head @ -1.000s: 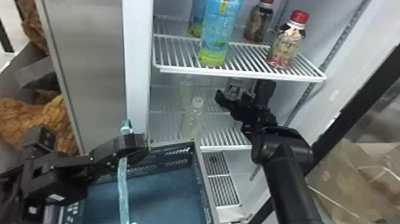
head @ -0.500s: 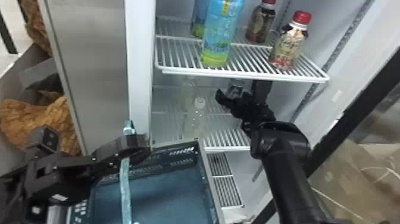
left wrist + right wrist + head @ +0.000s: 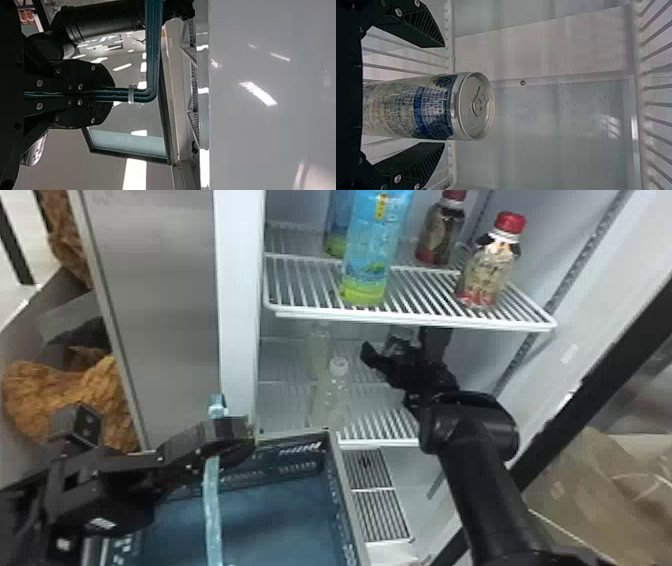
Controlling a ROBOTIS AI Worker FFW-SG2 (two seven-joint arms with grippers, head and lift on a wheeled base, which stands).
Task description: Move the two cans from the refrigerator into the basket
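Note:
Inside the refrigerator, under the upper rack, my right gripper (image 3: 404, 352) is around a can (image 3: 400, 335). The right wrist view has the can (image 3: 435, 107) between the two spread fingers of my right gripper (image 3: 435, 95), with a gap on each side of it. My left gripper (image 3: 235, 437) holds the teal handle of the basket (image 3: 332, 490), which hangs in front of the refrigerator. In the left wrist view, my left gripper (image 3: 105, 95) is closed on the basket handle (image 3: 152, 59). A second can cannot be made out.
Blue-green bottles (image 3: 367, 265) and red-capped bottles (image 3: 487, 270) stand on the upper rack (image 3: 415, 321). Two pale clear bottles (image 3: 332, 395) stand on the lower rack, left of my right gripper. The refrigerator's side wall (image 3: 240, 315) rises behind the basket's rim.
In the head view, the basket, the left gripper and the refrigerator's contents have shifted slightly to the right. The right gripper remains near the can, with no clear change in its opening.

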